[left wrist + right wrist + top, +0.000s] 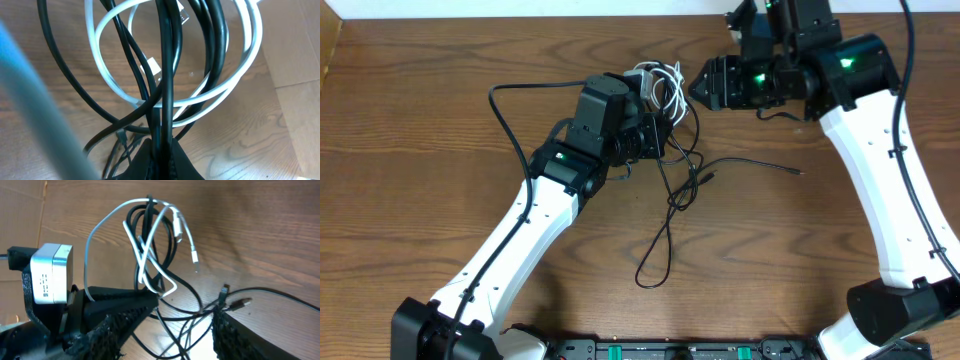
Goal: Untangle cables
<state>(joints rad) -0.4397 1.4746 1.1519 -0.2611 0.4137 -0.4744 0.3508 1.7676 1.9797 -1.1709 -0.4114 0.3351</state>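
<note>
A bundle of cables hangs from my left gripper (pixel 665 135), which is shut on several black strands (pixel 167 75) that run straight up from its closed jaws (pixel 162 150). A white cable (pixel 250 55) loops around those black ones and shows at the top of the bundle (pixel 665 80). Long black cables (pixel 670 200) trail from the bundle down across the table. My right gripper (pixel 692 85) faces the bundle from the right, open and just beside the white loops. In the right wrist view its fingers (pixel 172 325) straddle loose black strands, with the white cable (pixel 186 232) ahead.
A small plug end (pixel 710 177) and a thin black cable tip (pixel 800 172) lie on the wood right of the bundle. The left arm's own thicker black cable (pixel 510 115) arcs over the table at the left. A lighter board (pixel 328 40) borders the table's far left corner.
</note>
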